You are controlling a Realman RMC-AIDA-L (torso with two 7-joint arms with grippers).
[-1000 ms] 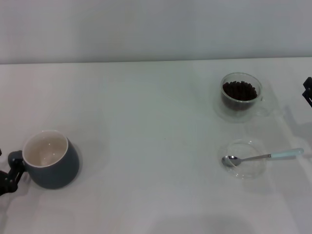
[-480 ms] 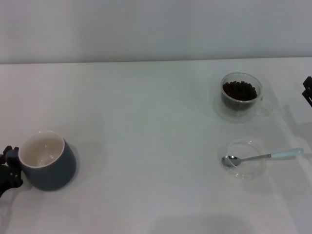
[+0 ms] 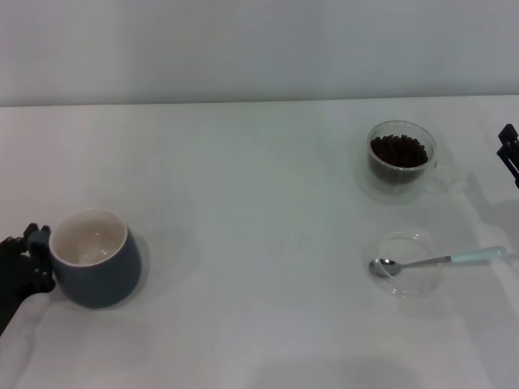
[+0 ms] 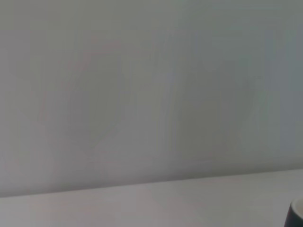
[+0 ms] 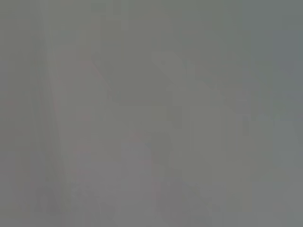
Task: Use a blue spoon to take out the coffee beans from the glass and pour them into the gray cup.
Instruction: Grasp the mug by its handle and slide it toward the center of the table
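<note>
Sitting near the left edge of the white table (image 3: 259,203), the gray cup (image 3: 97,267) has the left gripper (image 3: 28,259) pressed against its left side, apparently clamped on its hidden handle. On the right, the blue spoon (image 3: 438,261) lies across a clear saucer (image 3: 412,275). Farther back stands the glass (image 3: 401,162) of coffee beans (image 3: 398,151). The right gripper (image 3: 509,154) shows at the far right edge; I cannot tell how its fingers stand.
</note>
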